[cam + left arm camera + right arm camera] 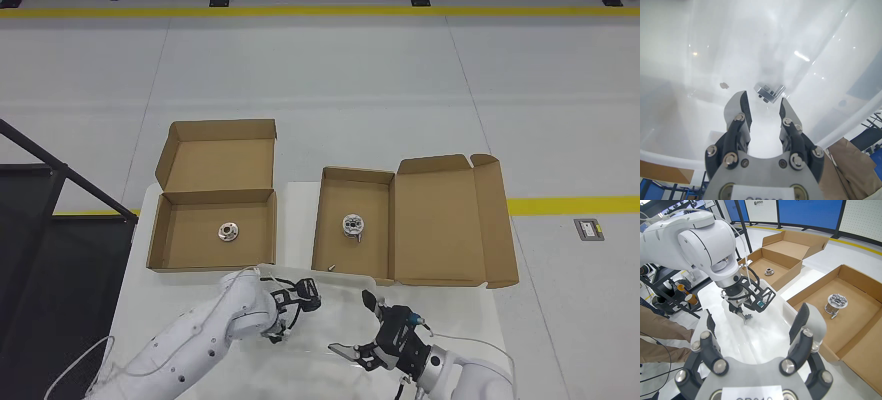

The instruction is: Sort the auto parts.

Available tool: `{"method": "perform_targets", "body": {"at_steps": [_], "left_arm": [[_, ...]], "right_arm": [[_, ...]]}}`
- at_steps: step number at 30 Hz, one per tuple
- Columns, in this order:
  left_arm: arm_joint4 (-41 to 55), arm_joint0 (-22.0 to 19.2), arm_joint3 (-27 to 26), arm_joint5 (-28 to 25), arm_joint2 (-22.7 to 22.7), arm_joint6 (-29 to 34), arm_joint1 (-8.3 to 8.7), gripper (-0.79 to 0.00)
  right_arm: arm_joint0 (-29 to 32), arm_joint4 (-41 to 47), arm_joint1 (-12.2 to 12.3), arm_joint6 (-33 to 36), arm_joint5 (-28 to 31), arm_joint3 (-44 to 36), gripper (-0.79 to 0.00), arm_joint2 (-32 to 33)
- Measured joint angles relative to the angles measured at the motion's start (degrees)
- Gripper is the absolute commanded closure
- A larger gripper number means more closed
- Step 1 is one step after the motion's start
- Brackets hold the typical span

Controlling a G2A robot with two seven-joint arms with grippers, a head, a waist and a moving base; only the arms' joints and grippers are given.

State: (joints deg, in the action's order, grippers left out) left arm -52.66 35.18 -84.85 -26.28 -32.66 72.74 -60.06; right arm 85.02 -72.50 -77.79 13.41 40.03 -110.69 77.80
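Your left claw (763, 97) hangs released just short of the L-bracket (769, 93), whose long arm lies across its gap; right claw (757, 310) also released.

Just ahead of the left claw (762, 95), with ribbed matt-black pads (745, 106), a bright polished metal bracket (769, 93); beneath, a glossy white plastic tub (696, 56); beyond, matt brown cardboard boxes (190, 235).

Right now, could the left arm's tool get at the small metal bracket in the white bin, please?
Probably yes: the left tool is open just short of the bracket, with nothing between them.
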Motion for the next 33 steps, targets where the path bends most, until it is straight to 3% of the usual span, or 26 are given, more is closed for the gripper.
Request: {"method": "perform_targets", "body": {"at_steps": [10, 17, 21, 27, 33], "left_arm": [[0.6, -1.0, 3.4, -0.1, 1.3, -1.4, -1.72, -0.471], [0.9, -1.4, 5.6, -0.7, 1.8, -1.6, -2.56, -0.403], [1.1, -1.5, 6.6, -0.7, 2.1, -1.5, -2.99, -0.305], [1.3, -1.5, 6.9, -0.5, 1.8, -1.1, -3.37, 0.000], [1.7, -1.2, 4.4, -0.4, -0.4, -1.2, -2.84, 0.000]], "right_arm": [[0.0, 0.0, 0.0, 0.0, 0.0, 0.0, -0.785, 0.0], [0.0, 0.0, 0.0, 0.0, 0.0, 0.0, -0.785, 0.0], [0.0, 0.0, 0.0, 0.0, 0.0, 0.0, -0.785, 0.0], [0.0, 0.0, 0.0, 0.0, 0.0, 0.0, -0.785, 0.0], [0.0, 0.0, 0.0, 0.0, 0.0, 0.0, -0.785, 0.0]]}}
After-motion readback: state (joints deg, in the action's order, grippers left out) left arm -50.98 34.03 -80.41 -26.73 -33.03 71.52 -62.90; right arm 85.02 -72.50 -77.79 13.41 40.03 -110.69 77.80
